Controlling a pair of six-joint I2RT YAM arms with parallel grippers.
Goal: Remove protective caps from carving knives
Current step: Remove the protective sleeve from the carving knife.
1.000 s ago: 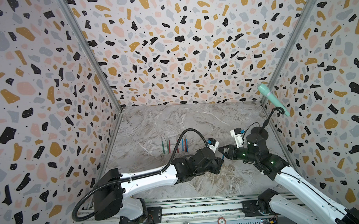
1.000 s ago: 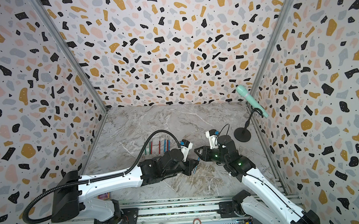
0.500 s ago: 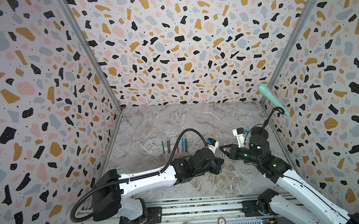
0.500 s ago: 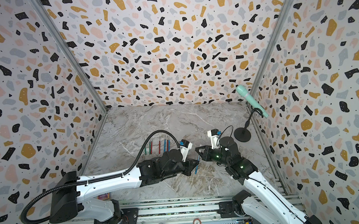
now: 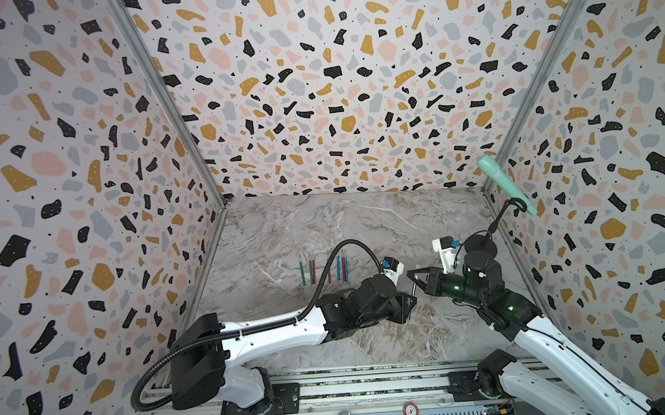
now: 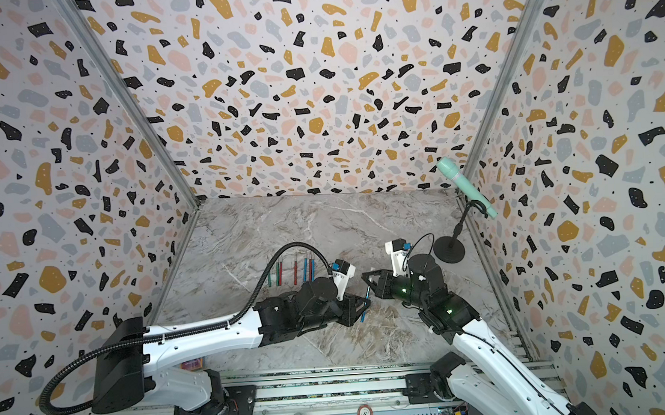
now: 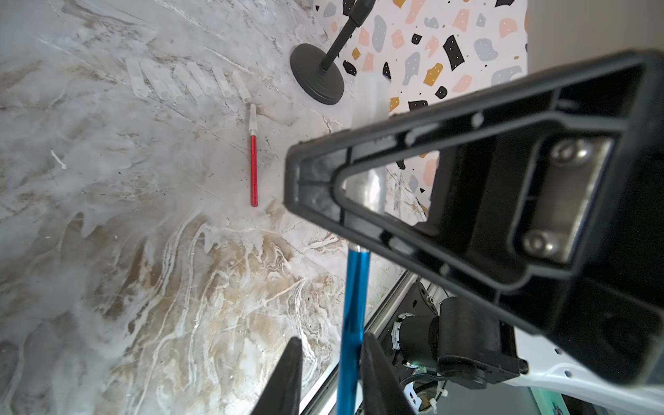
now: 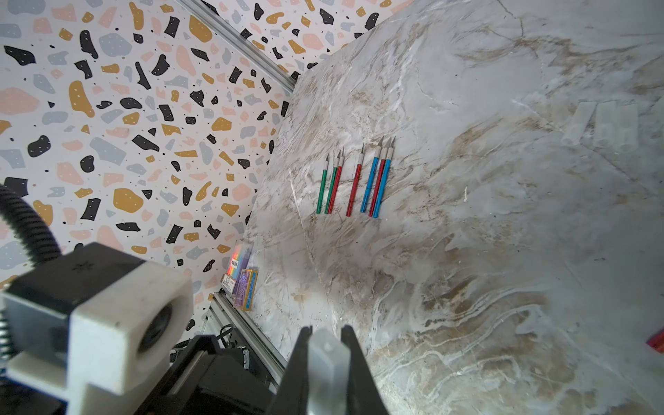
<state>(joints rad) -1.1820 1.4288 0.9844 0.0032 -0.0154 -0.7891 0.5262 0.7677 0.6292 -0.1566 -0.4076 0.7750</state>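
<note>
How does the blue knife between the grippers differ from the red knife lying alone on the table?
The blue knife is raised, between the fingers of the left gripper; the red knife lies flat on the table, untouched. The right gripper pinches the blue knife's clear cap; nothing grips the red knife's cap. Both appear still capped.

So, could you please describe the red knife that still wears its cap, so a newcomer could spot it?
Find the microphone stand's round black base. Next to it lies a row of loose clear caps, and off that row's end lies a lone red knife. Unlike the seven bare knives grouped elsewhere, it still wears its cap.
</note>
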